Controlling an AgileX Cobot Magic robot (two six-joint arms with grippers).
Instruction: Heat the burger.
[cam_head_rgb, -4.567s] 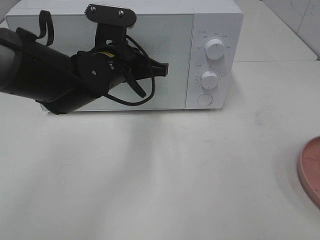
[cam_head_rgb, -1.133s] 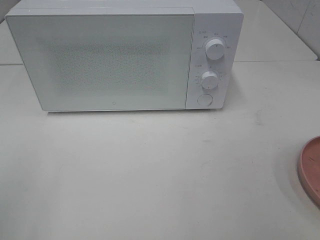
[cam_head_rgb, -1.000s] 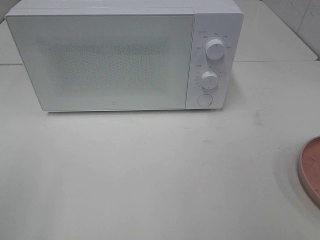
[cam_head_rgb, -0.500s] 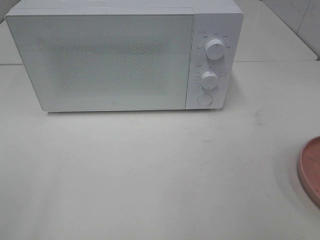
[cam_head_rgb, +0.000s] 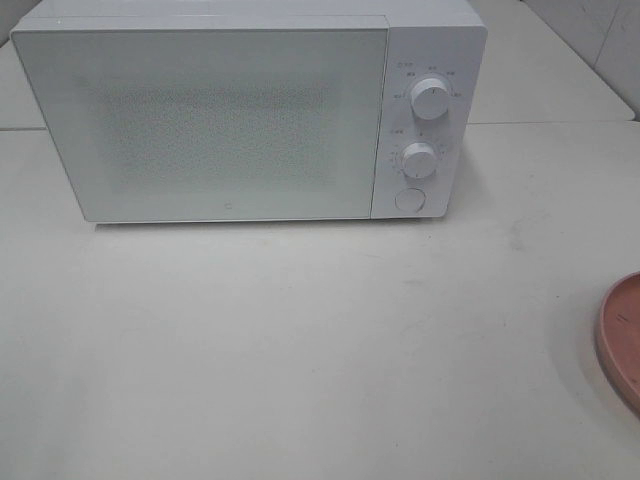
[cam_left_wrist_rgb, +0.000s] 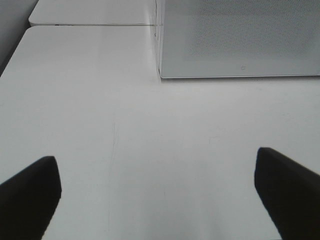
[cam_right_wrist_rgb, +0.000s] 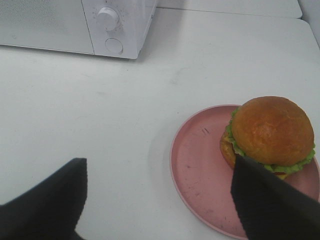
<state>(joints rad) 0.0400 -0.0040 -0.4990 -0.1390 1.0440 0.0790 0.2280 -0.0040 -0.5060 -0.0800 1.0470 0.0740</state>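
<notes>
Seen only from the right wrist: burger on pink plate, right pincer spread wide above, gripping nothing. From the left wrist: left pincer wide open over bare worktop. High up: closed microwave, plate edge only. Dial markings unreadable.

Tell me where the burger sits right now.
The burger sits on the pink plate in the right wrist view, on the table right of the microwave.

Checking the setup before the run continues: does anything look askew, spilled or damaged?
Nothing stands out. The microwave sits square with its door shut, the burger rests upright on the pink plate, off-center, and the table shows no spill.
</notes>
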